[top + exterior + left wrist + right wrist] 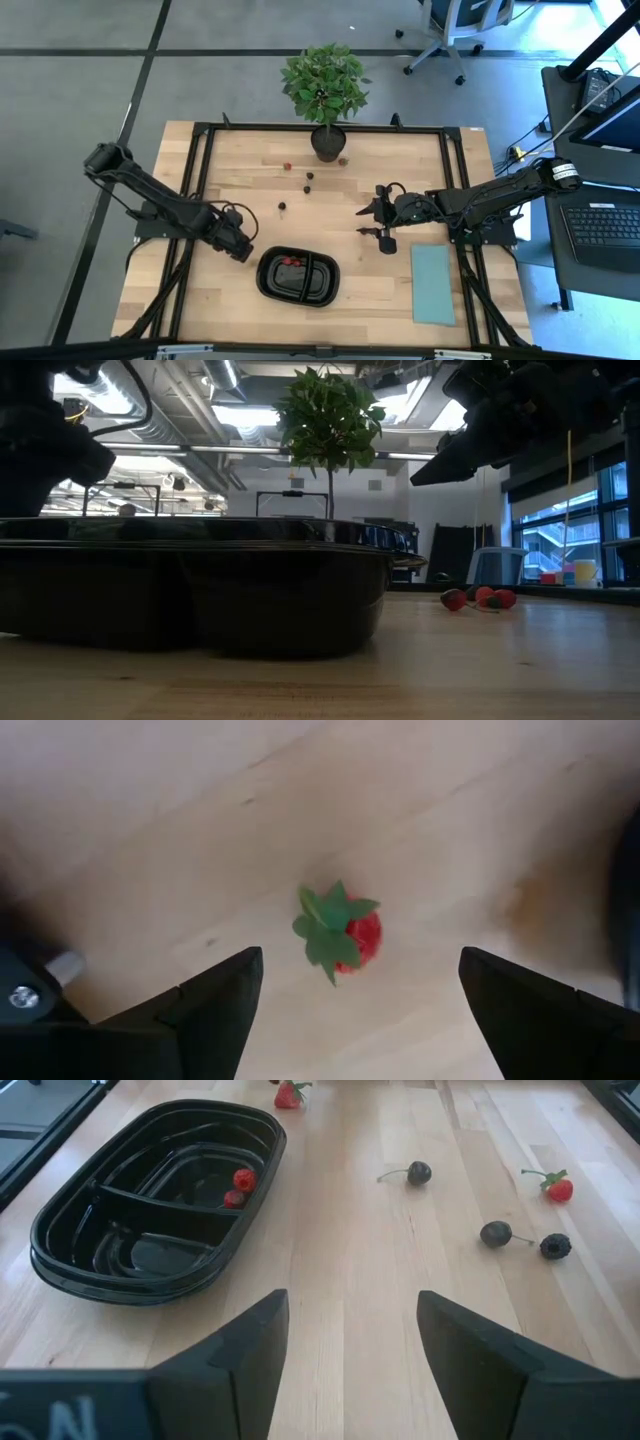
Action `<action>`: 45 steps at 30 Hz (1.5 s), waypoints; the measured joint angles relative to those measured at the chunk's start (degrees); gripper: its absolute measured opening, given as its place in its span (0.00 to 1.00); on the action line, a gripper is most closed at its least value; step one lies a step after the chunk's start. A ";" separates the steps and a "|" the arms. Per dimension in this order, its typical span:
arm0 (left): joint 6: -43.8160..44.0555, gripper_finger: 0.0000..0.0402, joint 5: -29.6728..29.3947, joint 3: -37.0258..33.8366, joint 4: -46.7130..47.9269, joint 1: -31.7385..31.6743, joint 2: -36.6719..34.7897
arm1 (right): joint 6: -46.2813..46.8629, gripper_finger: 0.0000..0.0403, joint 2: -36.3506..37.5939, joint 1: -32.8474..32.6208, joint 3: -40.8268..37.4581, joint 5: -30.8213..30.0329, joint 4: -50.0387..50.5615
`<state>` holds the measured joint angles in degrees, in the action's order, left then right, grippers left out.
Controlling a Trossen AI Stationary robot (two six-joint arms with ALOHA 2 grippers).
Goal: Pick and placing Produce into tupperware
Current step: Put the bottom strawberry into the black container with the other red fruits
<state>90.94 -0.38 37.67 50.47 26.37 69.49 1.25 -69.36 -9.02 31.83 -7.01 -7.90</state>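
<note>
Seen from above, a pale wooden surface (330,300) fills the centre of the frame. A glossy black oval tupperware (298,277) with two compartments sits at lower centre, with a couple of small red pieces (291,262) already in its upper left compartment.

The left end effector (243,250) is at centre left, just beside the tray's left end. Its fingers (200,1010) are spread wide and hold nothing. Its wrist view shows a red strawberry (345,935) with a green leafy cap lying on the wood, centred in the gap between the two fingers.

The right end effector (375,222) is right of centre, open and empty, apparently waiting. More produce lies loose in the upper middle of the overhead frame: a dark cherry (282,207), further dark pieces (308,187) and a red one (287,167) near a potted plant (325,85). A teal sheet (432,284) lies at lower right.

The step in hand looks like picking up the strawberry. To do it well, the left arm should probably descend straight, keeping the fruit centred, and close gently on the red body rather than the leaves, so the berry neither rolls away nor bruises, then lift clear of the tray rim before moving over it.
</note>
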 joint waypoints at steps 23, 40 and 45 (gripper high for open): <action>0.14 0.76 1.36 0.06 -4.82 -0.24 12.97 | 0.03 0.55 0.00 0.00 0.00 0.00 0.00; -0.01 0.62 1.38 0.11 -4.95 -0.26 13.10 | 0.01 0.55 0.00 0.00 0.00 0.02 0.00; -0.01 0.60 1.38 0.09 -4.89 -0.25 13.10 | -0.01 0.55 0.00 -0.02 0.00 0.01 0.00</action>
<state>90.94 0.99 37.76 45.58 26.12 82.59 1.24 -69.36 -9.03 31.83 -7.00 -7.90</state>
